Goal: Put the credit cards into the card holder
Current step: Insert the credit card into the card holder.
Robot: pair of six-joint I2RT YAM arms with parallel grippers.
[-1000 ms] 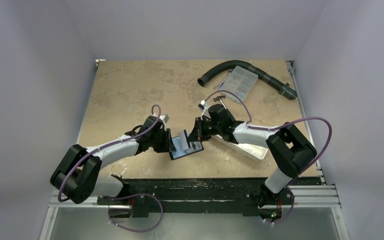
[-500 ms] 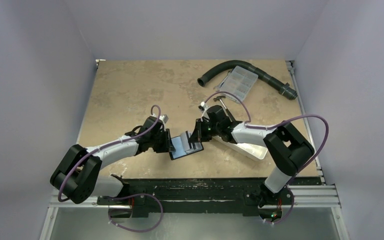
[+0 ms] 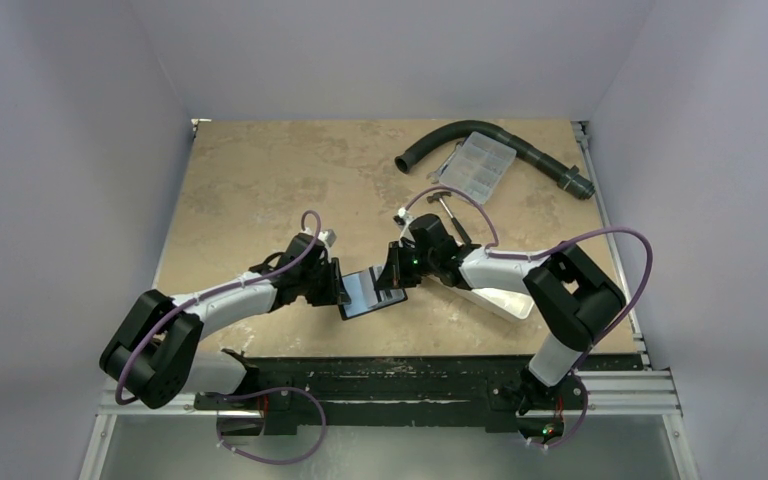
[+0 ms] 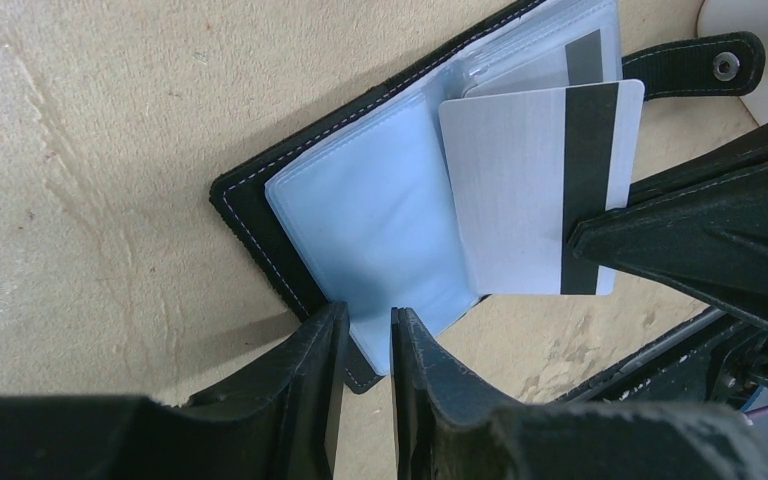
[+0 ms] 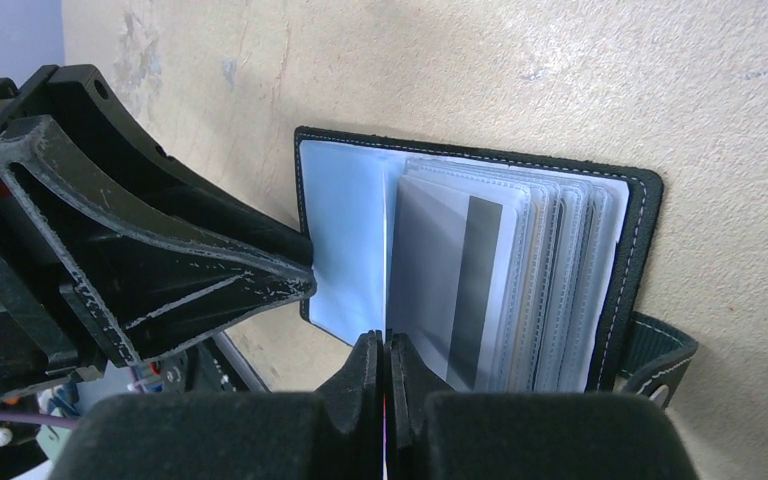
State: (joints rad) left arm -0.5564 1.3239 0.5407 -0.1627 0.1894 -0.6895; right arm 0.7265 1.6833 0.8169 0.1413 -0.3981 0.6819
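The card holder (image 4: 360,210) lies open on the table (image 3: 260,190) near the front edge, between both arms. The left gripper (image 4: 368,315) stands part open at its cover edge. The right gripper (image 5: 382,350), pressed together, pinches a credit card (image 4: 520,190) over the sleeves. A white tray (image 3: 505,300) lies just beside it on the right. A clear compartment box (image 3: 477,163) and a black hose (image 3: 430,143) lie together at the back.

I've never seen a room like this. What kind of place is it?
Probably a robot test booth: two arms bolted to a metal rail, plain walls around a tan table, and practice things like a card holder and a black hose.
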